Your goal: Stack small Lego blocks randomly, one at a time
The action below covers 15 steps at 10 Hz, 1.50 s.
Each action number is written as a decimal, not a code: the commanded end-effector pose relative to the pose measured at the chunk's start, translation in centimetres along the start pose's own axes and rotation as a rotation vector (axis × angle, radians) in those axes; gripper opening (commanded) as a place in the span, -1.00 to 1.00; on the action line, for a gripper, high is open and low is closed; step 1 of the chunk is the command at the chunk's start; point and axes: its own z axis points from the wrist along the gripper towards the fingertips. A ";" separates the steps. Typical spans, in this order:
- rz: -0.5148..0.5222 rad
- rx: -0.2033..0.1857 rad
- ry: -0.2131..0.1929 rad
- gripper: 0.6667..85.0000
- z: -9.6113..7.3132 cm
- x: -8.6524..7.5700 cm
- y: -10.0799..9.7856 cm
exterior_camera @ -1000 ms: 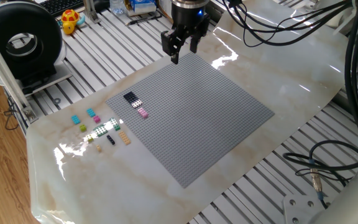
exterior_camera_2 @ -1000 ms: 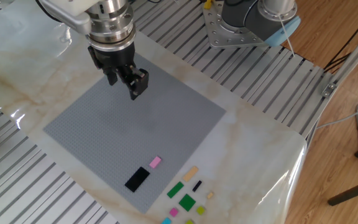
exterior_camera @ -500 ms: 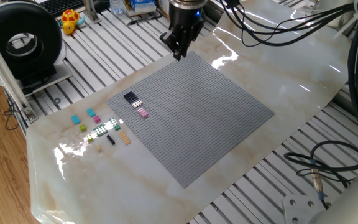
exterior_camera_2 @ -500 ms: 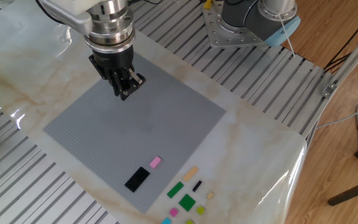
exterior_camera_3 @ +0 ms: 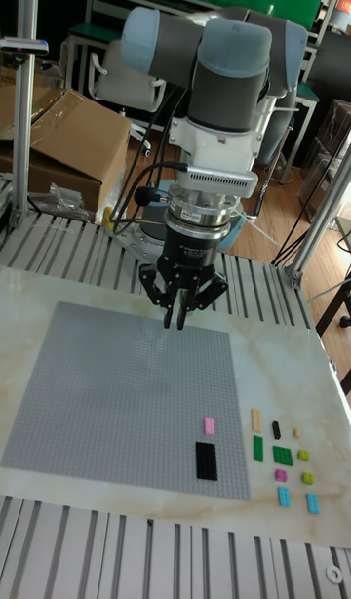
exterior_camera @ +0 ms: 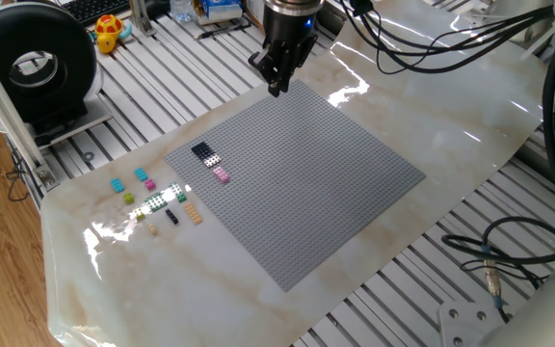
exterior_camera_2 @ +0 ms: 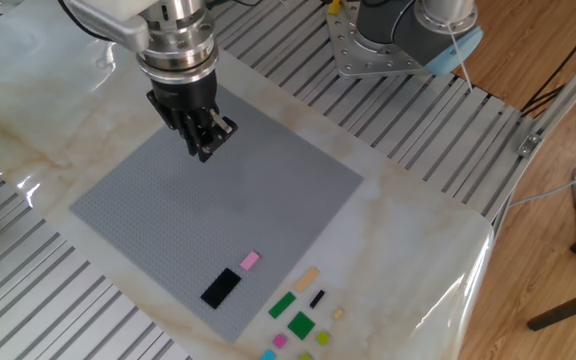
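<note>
The gripper [exterior_camera_2: 205, 148] hangs over the middle of the grey baseplate [exterior_camera_2: 258, 195], jaws partly open, holding nothing. The small Lego blocks [exterior_camera: 157, 198] lie well apart from it, a pink brick [exterior_camera_2: 249, 260] and black brick [exterior_camera_2: 220, 287] on the baseplate's edge, the others just off it on the marble

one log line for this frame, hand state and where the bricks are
hand: partly open, empty, above middle of grey baseplate | pink brick, black brick: on baseplate | other loose bricks: beside baseplate | stacked: none

The grey baseplate [exterior_camera: 295, 173] is viewed obliquely from different sides by both fixed views; the tall view faces the arm from 6 o'clock.
</note>
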 end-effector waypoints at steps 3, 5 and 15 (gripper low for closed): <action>-0.032 0.013 0.018 -0.38 -0.1 0.5 -0.5; -0.015 -0.007 -0.016 -0.27 0.2 -0.6 0.6; 0.034 0.020 -0.016 -0.23 4.3 -2.5 6.5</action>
